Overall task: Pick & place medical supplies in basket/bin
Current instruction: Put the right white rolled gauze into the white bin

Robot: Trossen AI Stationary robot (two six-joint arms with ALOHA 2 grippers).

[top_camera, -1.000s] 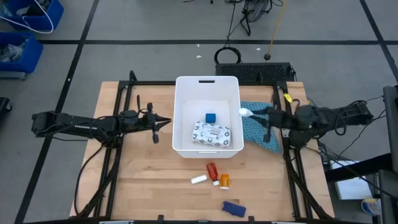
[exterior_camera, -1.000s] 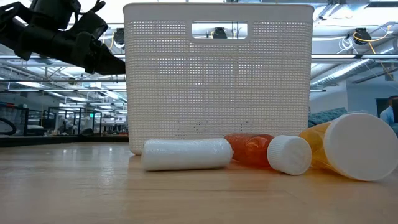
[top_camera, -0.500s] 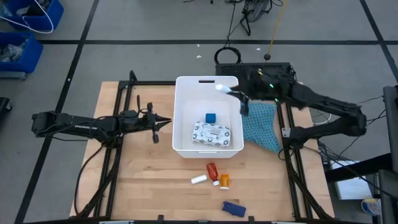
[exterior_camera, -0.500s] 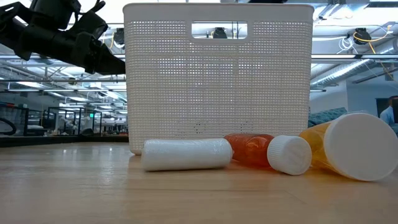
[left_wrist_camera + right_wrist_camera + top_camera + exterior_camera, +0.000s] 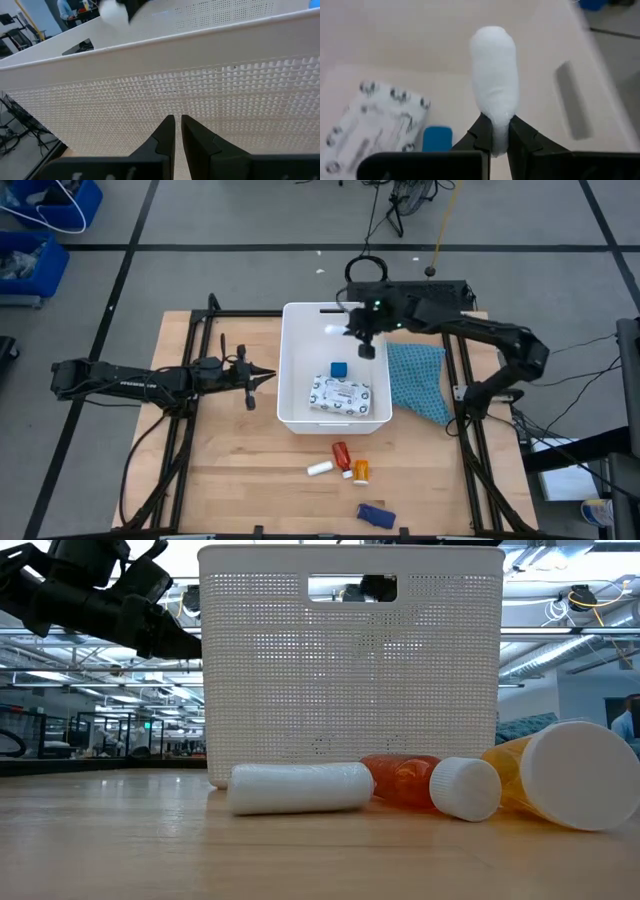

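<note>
The white tub (image 5: 296,395) stands mid-table and holds the patterned white packet (image 5: 339,394) and the blue cube (image 5: 339,368). My right gripper (image 5: 352,330) hovers over the tub's far half, shut on a white tube (image 5: 493,85); packet (image 5: 365,125) and cube (image 5: 437,138) lie below it. My left gripper (image 5: 268,376) waits shut beside the tub's left wall (image 5: 210,95). On the wood near the tub lie a white tube (image 5: 319,469), a red bottle (image 5: 341,453), an orange bottle (image 5: 360,471) and a dark blue flat piece (image 5: 373,515). My right gripper pinches the white tube near one end (image 5: 496,129) between its two fingers. The tube runs on forward past the fingertips, along the fingers. It is lifted clear above the tub's floor.
A teal cloth (image 5: 415,380) lies on the table right of the tub. Black frame rails run along both table sides. Blue crates (image 5: 45,225) stand on the floor beyond the far-left corner. In the low view the tube (image 5: 300,788) and bottles (image 5: 405,780) lie before the tub.
My right arm has swung from the table's right side, over the teal cloth, toward the left and far edge, carrying the white tube. It now hangs over the tub's far half. My left arm has kept still.
</note>
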